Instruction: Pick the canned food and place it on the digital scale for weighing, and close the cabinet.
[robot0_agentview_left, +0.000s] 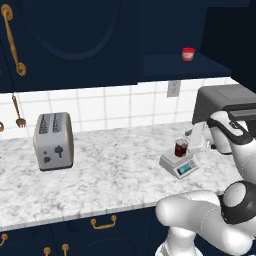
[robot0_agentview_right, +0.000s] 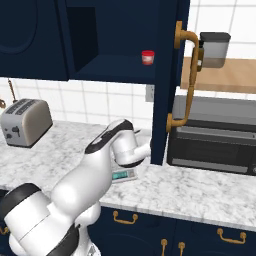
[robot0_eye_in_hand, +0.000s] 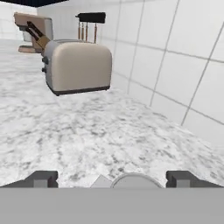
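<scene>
A: Where's the canned food (robot0_agentview_left: 181, 147)?
B: Standing upright on the digital scale (robot0_agentview_left: 178, 165), on the marble counter (robot0_agentview_left: 110, 175), about midway between wall and front edge. Teal display faces out. From the right side the arm covers most of the scale; just a corner w/ the display pokes out. Can's hidden there.

A: And the gripper (robot0_agentview_left: 198, 138)?
B: Right beside the can, white hand pointing sideways along the counter toward the toaster (robot0_agentview_left: 54, 141). In the hand view the two dark finger tips (robot0_eye_in_hand: 42, 179) sit far apart at the bottom, w/ a silvery curved rim between them, prob. the can's top, but it's cut off. So fingers are spread; can't tell if either touches the can.

A: Arm pose?
B: Rises from the base, elbow bent, forearm reaching low over the counter, wrist turned level.

A: Cabinet (robot0_agentview_right: 167, 75)?
B: Door's open, swung out edge-on toward us, long brass handle (robot0_agentview_right: 186, 75) facing right. Inside, on the shelf, one small red-and-white container (robot0_agentview_right: 147, 57). Rest of the interior is dark, hard to make out.

A: Anything else?
B: Dark microwave (robot0_agentview_right: 215, 135) right of the door, partly behind it. Utensils hang on the tile wall (robot0_agentview_left: 100, 105) left of the toaster, too small to name. Navy drawers w/ brass pulls under the counter.
</scene>
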